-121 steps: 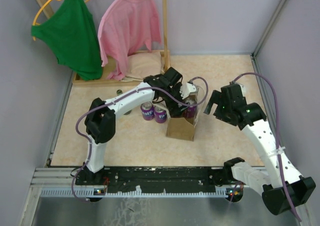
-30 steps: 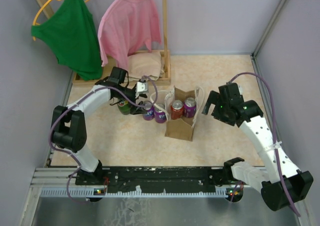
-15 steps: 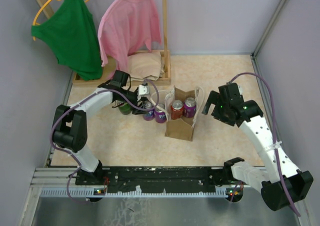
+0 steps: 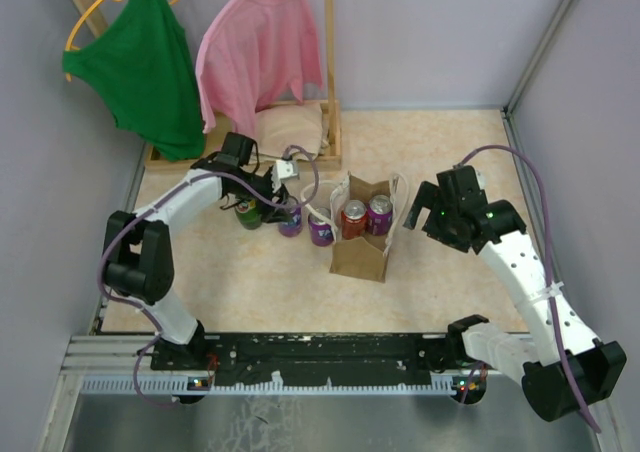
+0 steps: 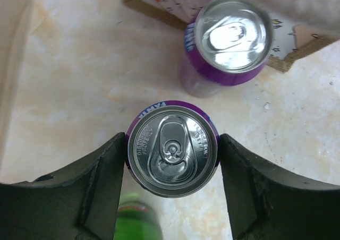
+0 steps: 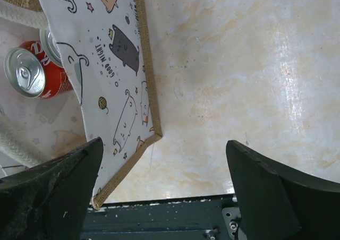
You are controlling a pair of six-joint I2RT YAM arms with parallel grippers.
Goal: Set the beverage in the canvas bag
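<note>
The canvas bag (image 4: 360, 255) stands upright mid-table, with a red can (image 4: 353, 217) and a purple can (image 4: 379, 212) inside. My left gripper (image 4: 286, 210) is shut on a purple can (image 5: 172, 150), its fingers pressed to both sides, left of the bag. A second purple can (image 4: 321, 231) stands by the bag's left side; it also shows in the left wrist view (image 5: 231, 38). A green bottle (image 4: 247, 214) is just behind the left gripper. My right gripper (image 4: 414, 214) is open and empty beside the bag's right wall (image 6: 106, 65), with the red can (image 6: 32, 73) in view.
A wooden clothes rack at the back left holds a green shirt (image 4: 145, 62) and a pink shirt (image 4: 260, 57). A folded beige cloth pile (image 4: 290, 129) lies on its base. Grey walls close in the table on the left, right and back.
My left gripper came back from the bag to the loose cans, closed on the left purple can and drew it slightly left and back, away from the other. The right arm has not moved.
</note>
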